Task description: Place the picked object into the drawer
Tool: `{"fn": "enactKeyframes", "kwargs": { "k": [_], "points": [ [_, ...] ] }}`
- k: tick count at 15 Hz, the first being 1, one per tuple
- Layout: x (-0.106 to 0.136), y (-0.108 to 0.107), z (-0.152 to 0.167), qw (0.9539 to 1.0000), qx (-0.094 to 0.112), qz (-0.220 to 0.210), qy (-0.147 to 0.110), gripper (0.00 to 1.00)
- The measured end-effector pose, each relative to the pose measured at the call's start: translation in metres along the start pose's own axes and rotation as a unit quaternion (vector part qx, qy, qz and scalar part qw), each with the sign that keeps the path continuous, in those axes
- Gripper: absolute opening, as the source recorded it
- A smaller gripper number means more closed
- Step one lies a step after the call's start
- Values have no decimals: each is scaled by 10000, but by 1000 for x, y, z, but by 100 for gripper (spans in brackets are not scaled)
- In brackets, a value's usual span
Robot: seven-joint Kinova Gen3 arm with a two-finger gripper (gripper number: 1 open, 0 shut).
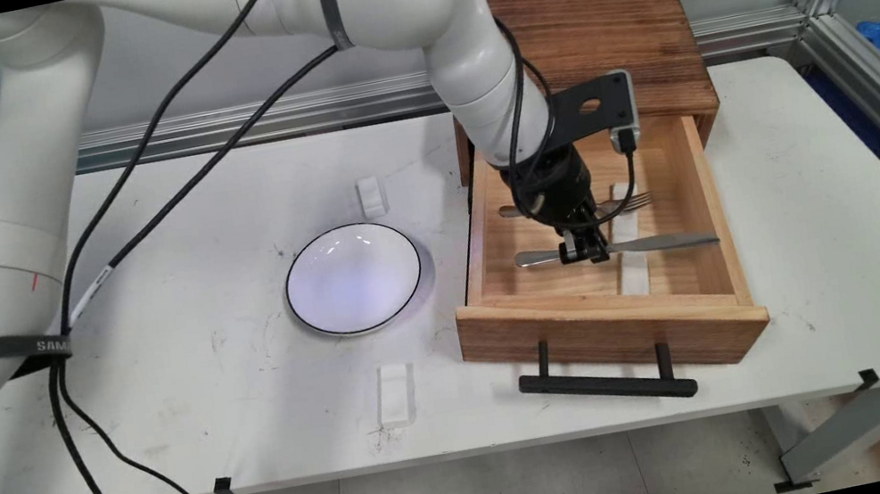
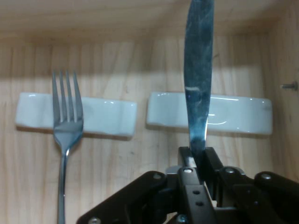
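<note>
My black gripper point(image 1: 585, 250) is down inside the open wooden drawer point(image 1: 723, 233), its fingers shut on a metal table knife point(image 1: 657, 244). In the hand view the gripper point(image 2: 197, 158) pinches the knife point(image 2: 198, 79), whose blade runs up and away over a white cutlery rest point(image 2: 233, 115). A metal fork point(image 2: 67, 121) lies parallel to the knife with its tines on a second white rest point(image 2: 105, 116). In the main view the fork point(image 1: 633, 201) lies just behind the knife, partly hidden by the hand.
A white bowl with a dark rim point(image 1: 353, 278) sits on the table left of the drawer. Two more white rests lie behind the bowl point(image 1: 371, 196) and in front of it point(image 1: 395, 393). The drawer's wooden cabinet point(image 1: 601, 28) stands at the back; a black handle point(image 1: 606, 382) juts forward.
</note>
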Motion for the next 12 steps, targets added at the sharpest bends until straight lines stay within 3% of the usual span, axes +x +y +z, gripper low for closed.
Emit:
{"fn": "enactKeyframes", "kwargs": {
  "k": [12],
  "points": [
    [-7,3,10,9999,-46,-54,-82,0]
  ]
}}
